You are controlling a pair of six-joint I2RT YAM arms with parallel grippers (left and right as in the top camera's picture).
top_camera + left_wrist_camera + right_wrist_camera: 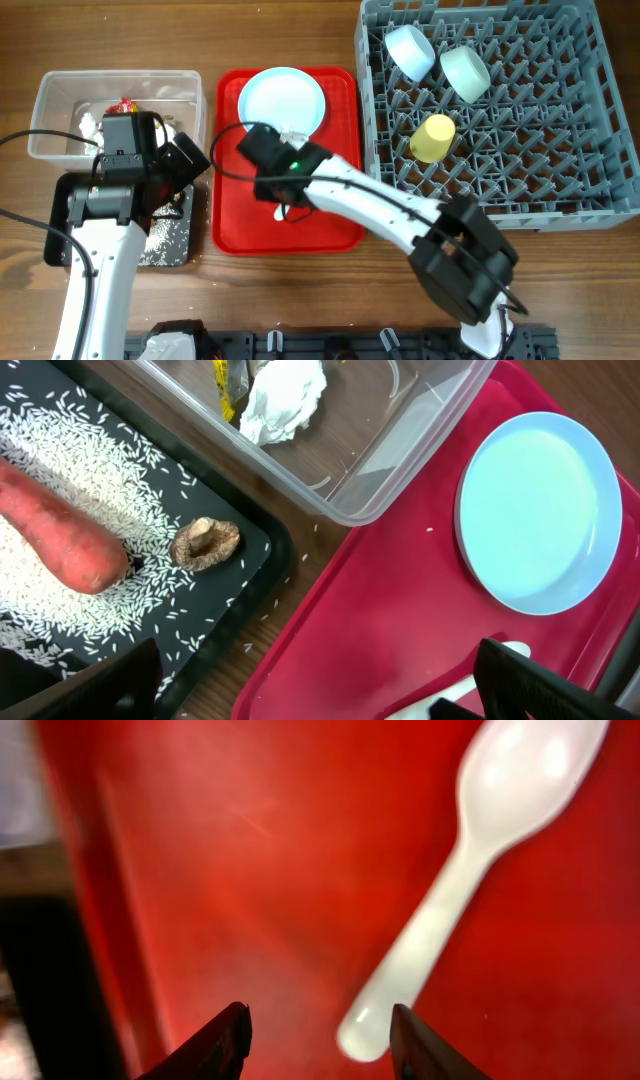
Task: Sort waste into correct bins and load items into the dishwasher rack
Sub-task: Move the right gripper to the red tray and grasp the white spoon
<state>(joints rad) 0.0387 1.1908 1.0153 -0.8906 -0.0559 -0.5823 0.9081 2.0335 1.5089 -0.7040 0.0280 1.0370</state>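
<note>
While my right hand (318,1030) hangs low over the red tray (250,870), its two fingers stand partly apart, and the handle end of the white spoon (450,890) lies between the tips, close against one finger and clear of the other, so nothing is pinched; the spoon's bowl points away from me, flat on the tray. My left hand (320,685) is spread wide and holds nothing, hovering where the red tray's edge meets the black tray (230,530). On that black tray the rice (60,460) is scattered, with the carrot (60,530) lying across it and the brown lump (203,545) just beside the carrot's tip. Beyond it sits the clear tub (400,470), holding the crumpled tissue (285,395) and a yellow wrapper (228,380). The pale blue plate (540,510) rests at the far end of the red tray. Farther across the desk (260,290), the grey rack (600,150) carries two bowls (410,50) (465,72) tilted among its pegs and the yellow cup (433,137) nearer its middle.
</note>
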